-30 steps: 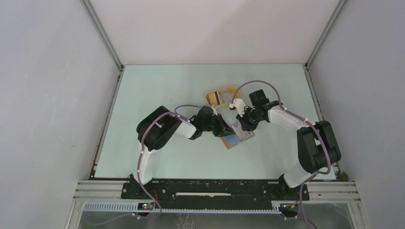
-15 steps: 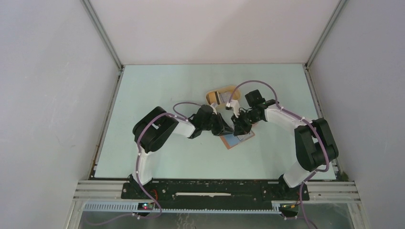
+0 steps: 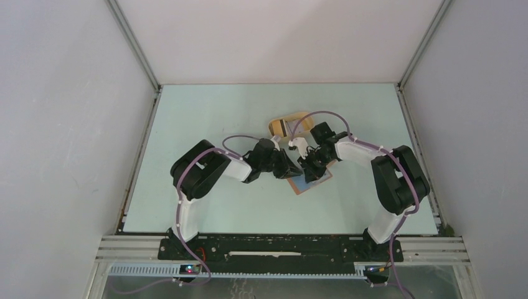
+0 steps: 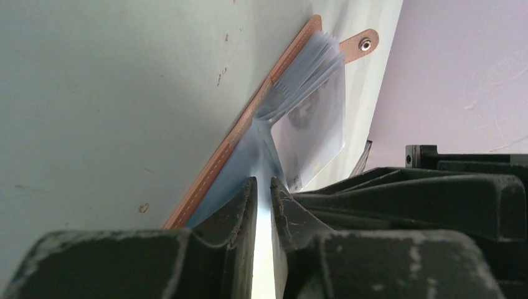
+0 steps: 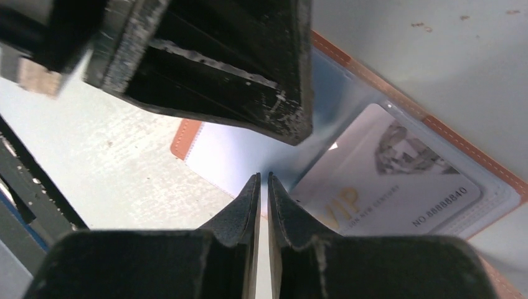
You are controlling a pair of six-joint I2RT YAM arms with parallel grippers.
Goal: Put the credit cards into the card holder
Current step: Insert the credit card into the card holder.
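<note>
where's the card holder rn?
Top view: the card holder lies open on the table, just right of centre, between the left hand and right hand, on the arm-base side of the yellow tray.

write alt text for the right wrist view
A VIP card sits in a clear pocket of the open brown holder on a pale table. The right claw, fingers close together, points at the card's corner, with the dark left claw just above.
</note>
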